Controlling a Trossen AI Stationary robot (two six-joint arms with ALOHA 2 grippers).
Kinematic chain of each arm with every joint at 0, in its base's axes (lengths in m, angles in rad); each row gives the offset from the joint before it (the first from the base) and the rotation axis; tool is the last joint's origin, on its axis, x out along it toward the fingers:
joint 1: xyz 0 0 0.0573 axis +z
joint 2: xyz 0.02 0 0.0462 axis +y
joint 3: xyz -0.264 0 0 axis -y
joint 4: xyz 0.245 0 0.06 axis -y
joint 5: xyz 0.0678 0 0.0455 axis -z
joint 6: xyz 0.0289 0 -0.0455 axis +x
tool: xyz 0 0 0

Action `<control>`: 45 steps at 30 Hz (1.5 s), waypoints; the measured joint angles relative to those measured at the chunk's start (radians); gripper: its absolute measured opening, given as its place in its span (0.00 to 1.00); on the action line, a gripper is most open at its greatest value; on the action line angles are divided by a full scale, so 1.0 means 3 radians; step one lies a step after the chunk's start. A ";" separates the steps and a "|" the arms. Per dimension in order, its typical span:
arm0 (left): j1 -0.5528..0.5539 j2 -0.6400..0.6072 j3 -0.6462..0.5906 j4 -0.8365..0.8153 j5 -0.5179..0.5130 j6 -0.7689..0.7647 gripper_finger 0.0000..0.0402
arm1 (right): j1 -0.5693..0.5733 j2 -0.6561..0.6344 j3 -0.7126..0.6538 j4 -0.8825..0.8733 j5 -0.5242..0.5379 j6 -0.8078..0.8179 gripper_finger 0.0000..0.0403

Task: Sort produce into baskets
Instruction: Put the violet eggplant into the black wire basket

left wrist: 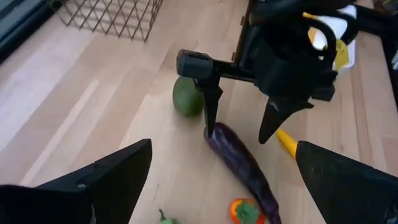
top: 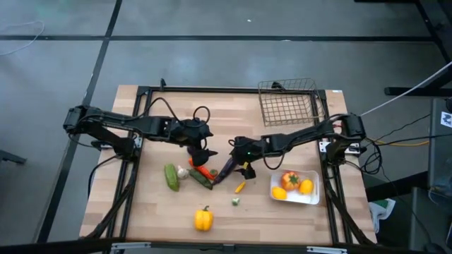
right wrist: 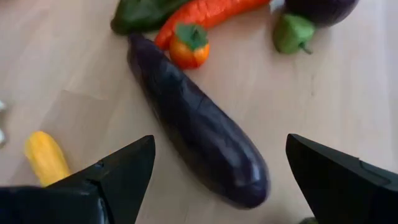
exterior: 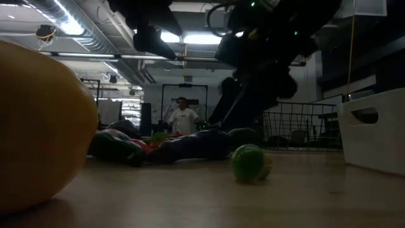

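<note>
Produce mostly unsorted: three pieces sit in the white tray (top: 313,198), wire basket (top: 288,105) empty. Right gripper (top: 235,166), fingers spread, straddles the eggplant (right wrist: 196,124) on the table (top: 141,212), nothing gripped. Left gripper (top: 199,152) open beside it.

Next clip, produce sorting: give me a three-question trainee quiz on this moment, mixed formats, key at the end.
1. True or false: the wire basket already holds produce.
2. Which gripper hangs open over the eggplant? A) left B) right
3. Fill in: the white tray holds ___ pieces.

Key:
1. False; it looks empty in the high view.
2. B; the right gripper straddles the eggplant's end, fingers spread. The left gripper is open nearby over the carrot.
3. Three.
</note>
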 joint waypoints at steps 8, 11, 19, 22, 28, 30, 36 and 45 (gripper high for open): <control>0.0000 0.0003 0.0000 0.0008 0.0001 -0.0045 0.98 | -0.0044 0.0297 0.0089 -0.0046 -0.0085 0.0001 0.89; 0.0000 0.0003 0.0000 0.0004 0.0000 -0.0093 0.98 | -0.0044 0.0351 0.0143 -0.0053 -0.0108 0.0001 0.85; -0.0009 0.0004 0.0000 -0.0009 0.0001 -0.0143 0.98 | -0.0042 0.0359 0.0163 -0.0215 -0.0115 0.0005 0.60; -0.0035 0.0004 0.0000 -0.0006 0.0001 -0.0208 0.98 | -0.0040 0.0344 0.0170 -0.0297 -0.0116 0.0010 0.51; -0.0101 0.0005 0.0000 -0.0005 0.0004 -0.0343 0.98 | -0.0040 0.0178 0.0155 -0.0522 -0.0119 0.0013 0.49; -0.0119 0.0005 0.0001 -0.0005 0.0004 -0.0358 0.98 | -0.0040 0.0061 0.0156 -0.0575 -0.0120 0.0014 0.51; -0.0160 0.0005 0.0001 -0.0013 0.0004 -0.0361 0.98 | -0.0040 -0.0360 0.0156 -0.0987 -0.0119 0.0094 0.54; -0.0160 0.0005 0.0003 -0.0008 0.0003 -0.0361 0.98 | -0.0042 -0.1084 0.0157 -0.1654 0.0379 0.0100 0.54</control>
